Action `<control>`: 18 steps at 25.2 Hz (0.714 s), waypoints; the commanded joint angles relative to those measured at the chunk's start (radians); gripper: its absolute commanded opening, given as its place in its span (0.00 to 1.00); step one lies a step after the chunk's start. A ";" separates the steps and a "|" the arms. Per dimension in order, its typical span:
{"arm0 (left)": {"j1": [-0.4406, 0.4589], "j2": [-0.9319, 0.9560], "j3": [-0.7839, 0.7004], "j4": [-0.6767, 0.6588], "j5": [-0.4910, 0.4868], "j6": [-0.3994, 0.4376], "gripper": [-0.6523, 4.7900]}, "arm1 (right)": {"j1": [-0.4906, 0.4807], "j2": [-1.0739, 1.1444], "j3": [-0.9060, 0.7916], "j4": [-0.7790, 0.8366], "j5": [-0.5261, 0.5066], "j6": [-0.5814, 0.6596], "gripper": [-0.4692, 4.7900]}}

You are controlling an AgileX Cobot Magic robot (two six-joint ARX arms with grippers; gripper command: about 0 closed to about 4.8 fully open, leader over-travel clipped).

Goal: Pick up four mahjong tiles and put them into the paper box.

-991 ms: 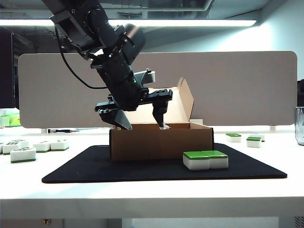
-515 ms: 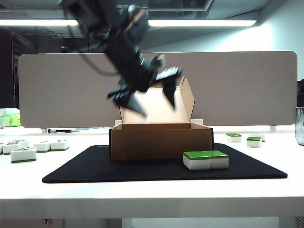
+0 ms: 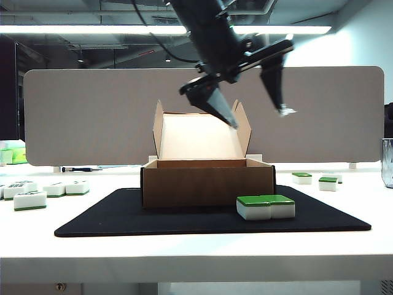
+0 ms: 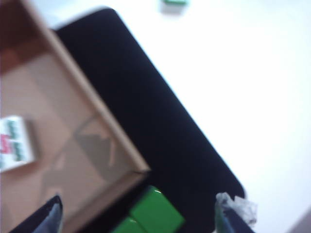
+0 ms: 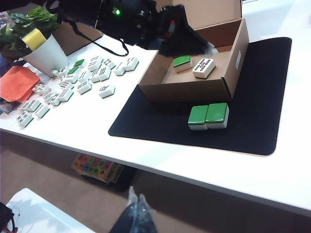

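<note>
Fingertips of the left gripper (image 3: 258, 98) stand wide apart with nothing between them; in the left wrist view only the two tips show, at the frame's edge, one of them (image 4: 236, 212) carrying a pale, crumpled wrap, and the whole frame is motion-blurred. Left gripper hangs in the air above the paper box (image 3: 209, 182), over its right half in the exterior view, fingers pointing down and to the right. Arm behind it rises steeply and is cut off by the frame top.

Right gripper (image 5: 137, 206): only the tips show in its own wrist view, dark and pressed close together, no gap visible. It sits raised, off the table's near edge, well apart from the box; not visible in the exterior view.

Paper box stands on the black mat (image 3: 110, 218), lid hinged up at the back. Exterior view hides the contents behind the front wall. Right wrist view shows two mahjong tiles inside: one green-back-up (image 5: 182, 61), one face-up with marks (image 5: 204, 67), lying side by side. Marks too small to read.

Two more tiles (image 3: 265, 207) lie on the mat in front of the box's right corner, green backs up, touching, long sides together.

Loose tiles (image 5: 82, 77) are scattered on the white table (image 3: 184, 252) left of the mat.
</note>
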 commanded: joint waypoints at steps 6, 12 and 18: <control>-0.050 0.006 0.001 -0.155 -0.089 -0.354 0.85 | 0.000 -0.001 0.003 0.013 0.002 -0.003 0.09; -0.064 0.052 0.001 -0.166 -0.114 -0.447 0.85 | 0.000 -0.001 0.003 0.013 0.010 -0.003 0.09; -0.081 0.119 0.001 -0.183 -0.114 -0.502 0.85 | 0.000 -0.001 0.003 0.013 0.010 -0.003 0.09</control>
